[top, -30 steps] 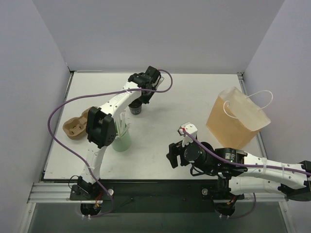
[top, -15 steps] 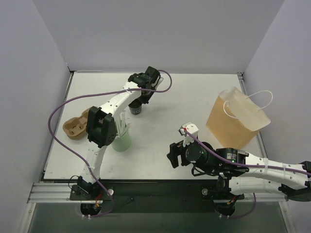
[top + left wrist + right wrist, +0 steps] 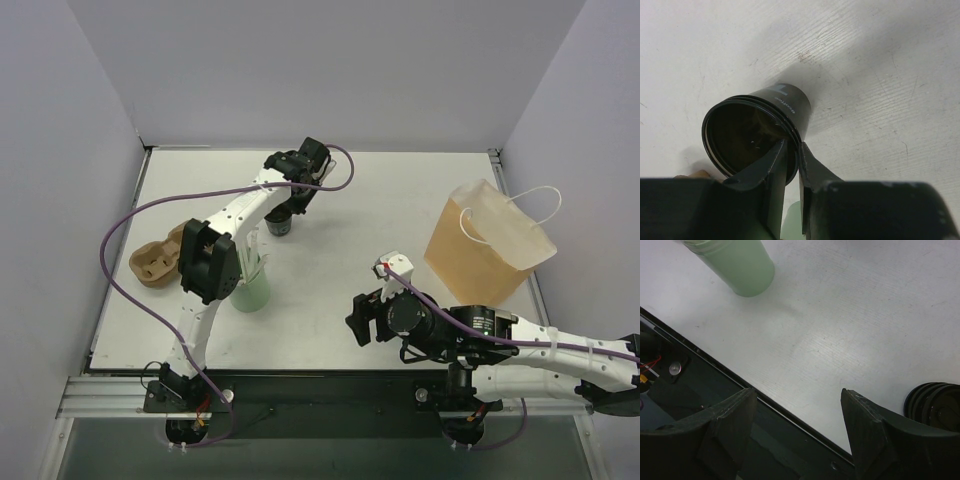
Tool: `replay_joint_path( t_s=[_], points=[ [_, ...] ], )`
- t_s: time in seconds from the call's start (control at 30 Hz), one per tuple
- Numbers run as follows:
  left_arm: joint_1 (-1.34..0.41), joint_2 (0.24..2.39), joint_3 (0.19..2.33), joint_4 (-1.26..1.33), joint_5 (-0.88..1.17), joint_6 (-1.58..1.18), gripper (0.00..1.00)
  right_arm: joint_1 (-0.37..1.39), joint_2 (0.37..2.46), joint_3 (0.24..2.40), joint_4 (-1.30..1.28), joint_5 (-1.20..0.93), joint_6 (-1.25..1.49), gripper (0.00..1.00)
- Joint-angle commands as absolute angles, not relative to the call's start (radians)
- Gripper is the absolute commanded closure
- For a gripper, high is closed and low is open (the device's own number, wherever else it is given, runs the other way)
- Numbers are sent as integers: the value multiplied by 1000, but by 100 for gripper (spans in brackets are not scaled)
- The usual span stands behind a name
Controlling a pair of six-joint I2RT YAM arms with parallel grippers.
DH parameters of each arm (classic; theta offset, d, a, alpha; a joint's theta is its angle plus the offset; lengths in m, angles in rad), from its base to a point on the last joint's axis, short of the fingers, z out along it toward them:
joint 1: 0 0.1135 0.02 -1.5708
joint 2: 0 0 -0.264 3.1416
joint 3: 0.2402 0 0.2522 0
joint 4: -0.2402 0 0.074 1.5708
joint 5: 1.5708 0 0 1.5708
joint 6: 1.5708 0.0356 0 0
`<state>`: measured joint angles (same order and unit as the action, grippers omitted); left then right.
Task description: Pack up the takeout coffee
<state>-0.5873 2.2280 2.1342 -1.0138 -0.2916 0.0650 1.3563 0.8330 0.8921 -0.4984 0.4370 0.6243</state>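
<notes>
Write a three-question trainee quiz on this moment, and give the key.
1. True or false: the right gripper holds the green cup.
2. How does the left gripper grip the black cup?
A) around its base
B) one finger inside the rim, one outside
C) it hangs above the cup without touching it
3. Fill in: from the top camera, the paper bag stands on the ____ side of the table.

Key
1. False: its jaws are open over bare table, with the green cup well apart from it.
2. B
3. right
</notes>
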Motion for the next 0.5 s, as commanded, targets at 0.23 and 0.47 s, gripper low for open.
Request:
replay_joint_path(
  t_s=[0.23,0.47],
  points=[
    [-583,2235,2143,-997,-313,77,98,1362,813,893,-517,460,632,31],
    [-592,2214,2175,-1003,-374,80,100,1364,813,891,-515,463,635,31]
  ],
)
